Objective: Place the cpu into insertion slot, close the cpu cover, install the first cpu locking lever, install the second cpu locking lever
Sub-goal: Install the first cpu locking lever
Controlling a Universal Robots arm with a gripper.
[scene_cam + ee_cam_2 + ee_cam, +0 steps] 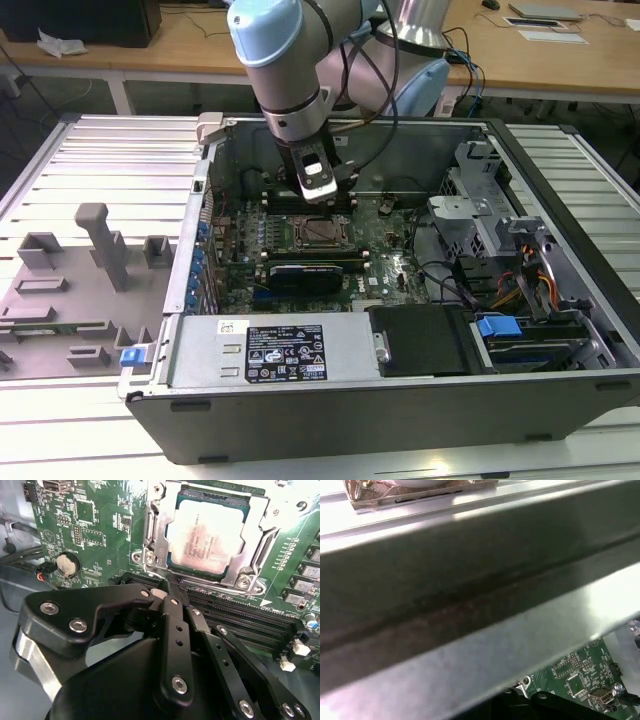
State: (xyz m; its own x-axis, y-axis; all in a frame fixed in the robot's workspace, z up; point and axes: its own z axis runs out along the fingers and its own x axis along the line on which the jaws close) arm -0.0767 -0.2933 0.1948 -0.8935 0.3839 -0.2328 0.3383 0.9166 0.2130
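- The gripper (322, 190) hangs inside the open computer case (400, 410), just on the far side of the insertion slot (215, 494) and a little short of the case's far wall.
- In the first wrist view, a grey metal case wall (470, 605) runs close past the arm, with a strip of green motherboard (575, 680) beyond its edge.
- Room around the socket is tight. The long black expansion card (310, 272) lies just near of it, the memory slots (240, 615) lie under the gripper, and a metal drive cage (470, 190) stands well off to the exterior view's right.
- In the second wrist view, the black fingers (172, 620) are drawn together so the tips meet at the socket's corner. Whether they pinch anything there I cannot tell.
- The cpu (207, 535) sits flat in the insertion slot, its silvery-beige top showing faint print.
- The cpu cover (152, 527) is a thin grey metal frame. It lies down over the chip's edges, and the chip shows through its window.
- A round coin battery (67, 565) sits on the board, apart from the socket.
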